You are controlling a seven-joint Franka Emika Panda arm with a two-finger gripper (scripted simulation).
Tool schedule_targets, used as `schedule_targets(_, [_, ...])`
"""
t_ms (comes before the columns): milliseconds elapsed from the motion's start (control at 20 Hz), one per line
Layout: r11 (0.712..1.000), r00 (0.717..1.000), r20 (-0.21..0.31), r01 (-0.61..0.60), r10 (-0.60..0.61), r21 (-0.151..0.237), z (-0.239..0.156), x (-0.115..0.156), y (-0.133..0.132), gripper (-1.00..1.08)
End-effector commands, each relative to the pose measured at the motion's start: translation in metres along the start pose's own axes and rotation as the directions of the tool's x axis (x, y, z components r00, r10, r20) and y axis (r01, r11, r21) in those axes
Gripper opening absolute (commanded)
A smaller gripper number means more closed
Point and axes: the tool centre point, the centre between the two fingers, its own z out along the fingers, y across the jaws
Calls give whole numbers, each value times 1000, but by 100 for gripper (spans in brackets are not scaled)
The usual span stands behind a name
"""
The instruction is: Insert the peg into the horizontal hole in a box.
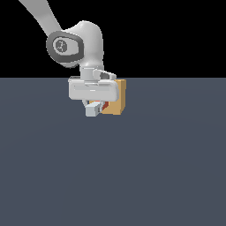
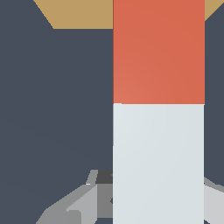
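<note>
Now peg (image 2: pixel 158 109) sits between fingers (image 2: pixel 65 208) (clamped).

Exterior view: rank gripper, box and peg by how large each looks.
1. Gripper, largest.
2. Box, though partly hidden behind the gripper.
3. Peg, smallest; only its pale end and a bit of red show, pointing toward the camera.

Flat slate-blue table (image 1: pixel 110 176) all around and below the fingers, plain and unmarked, evenly lit, no strong shadows. Beyond its straight far edge, behind and above the fingers, solid black backdrop (image 1: pixel 176 35). No walls, windows or furniture discernible.
</note>
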Motion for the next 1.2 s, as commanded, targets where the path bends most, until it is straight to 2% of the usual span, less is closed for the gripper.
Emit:
schedule_targets(0, [1000, 1000, -3, 1, -1, -4, -3, 1, 3, -100])
schedule_targets(300, [1000, 1000, -2, 1, -1, -2, -2, 1, 2, -100])
schedule_targets(500, [1000, 1000, -2, 1, -1, -2, -2, 10, 2, -100])
schedule_targets(1150, [1000, 1000, -3, 1, -1, -4, -3, 88, 2, -100])
